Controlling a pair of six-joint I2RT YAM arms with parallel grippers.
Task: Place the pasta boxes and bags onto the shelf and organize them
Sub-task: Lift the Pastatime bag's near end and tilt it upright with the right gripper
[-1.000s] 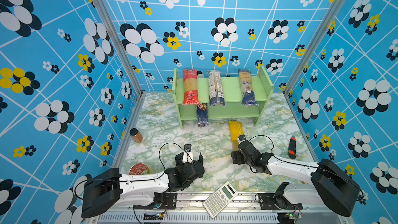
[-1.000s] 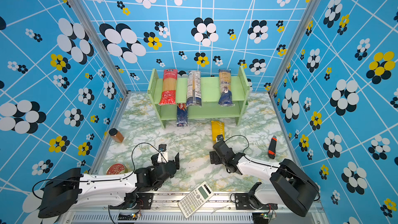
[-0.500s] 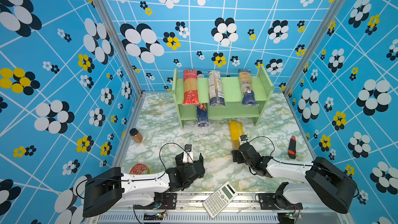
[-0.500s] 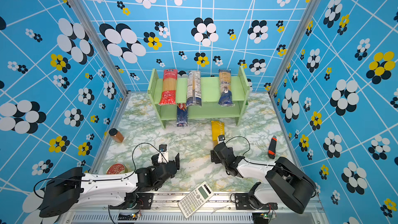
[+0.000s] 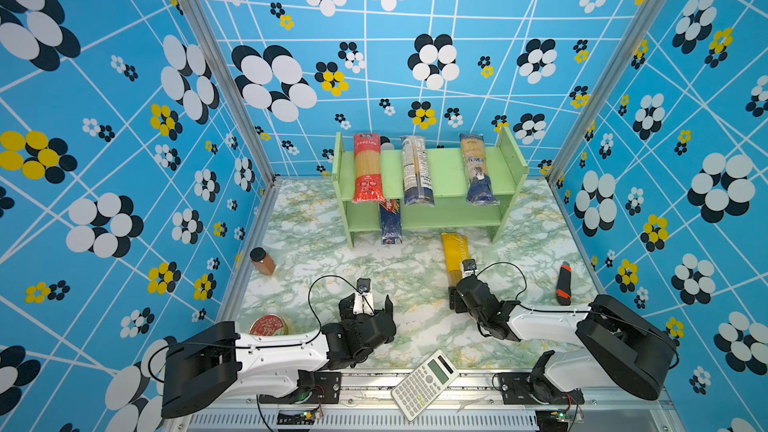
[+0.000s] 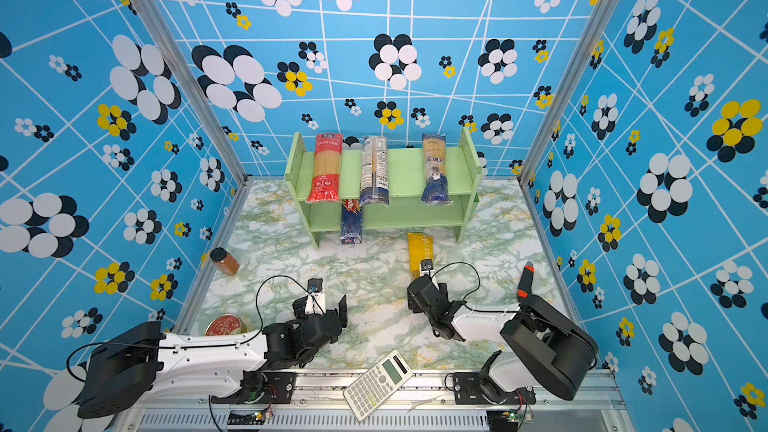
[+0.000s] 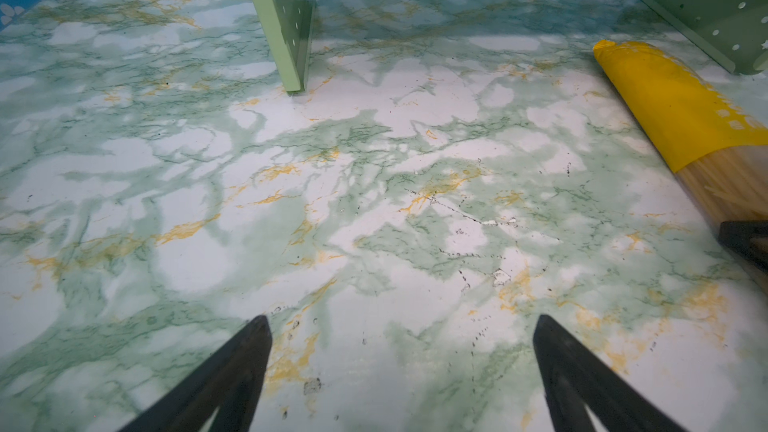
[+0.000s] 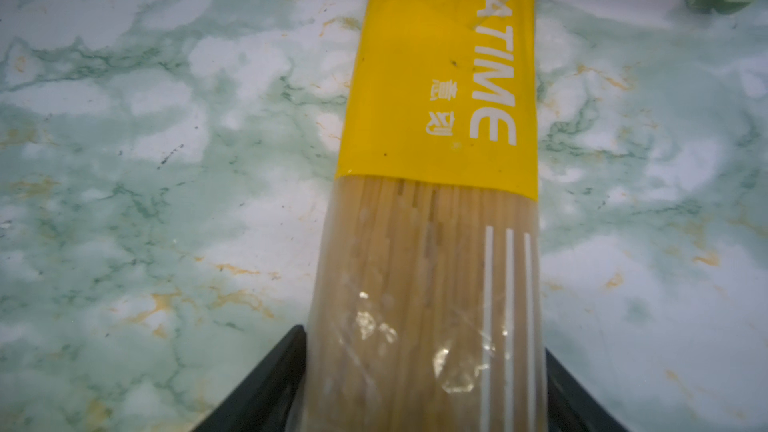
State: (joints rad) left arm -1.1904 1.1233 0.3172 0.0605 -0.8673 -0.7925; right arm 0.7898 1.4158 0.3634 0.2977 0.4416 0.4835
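Observation:
A yellow pasta bag [image 5: 454, 249] [image 8: 436, 97] lies on the marble table in front of the light-green shelf [image 5: 449, 172] [image 6: 409, 168]. My right gripper [image 5: 457, 284] [image 8: 424, 338] is at its clear near end, with both black fingers pressed against the bag's sides. The top tier holds a red-ended bag [image 5: 367, 168], a clear and navy bag [image 5: 417, 170] and a yellow-navy bag [image 5: 477, 168]. A dark blue box [image 5: 390, 222] sticks out of the lower tier. My left gripper [image 5: 366, 305] [image 7: 399, 320] is open over bare table.
A brown jar [image 5: 262, 261] lies near the left wall and a red round tin [image 5: 269, 326] sits by my left arm. A white calculator [image 5: 426, 384] rests on the front rail. An orange and black cutter [image 5: 564, 282] lies at the right.
My right gripper's jaws have narrowed onto the near end of the yellow bag, and the right arm has shifted slightly. The left arm has not moved.

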